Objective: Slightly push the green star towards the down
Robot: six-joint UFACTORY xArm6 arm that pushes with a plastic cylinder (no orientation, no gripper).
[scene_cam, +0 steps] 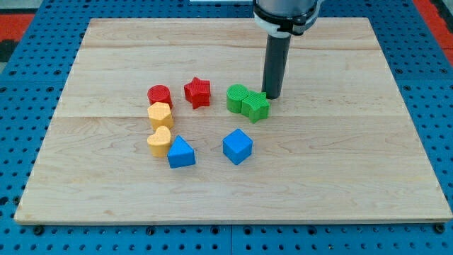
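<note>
The green star (256, 107) lies near the middle of the wooden board (340, 177), touching a green round block (237, 98) on its left. My tip (272, 97) stands just above and to the right of the star, right at its upper right edge. The rod rises from there to the view's top.
A red star (197, 92) and a red round block (160, 95) lie to the left. Below them are a yellow block (161, 114), a yellow heart-like block (160, 141), a blue triangular block (181, 152) and a blue cube (237, 146).
</note>
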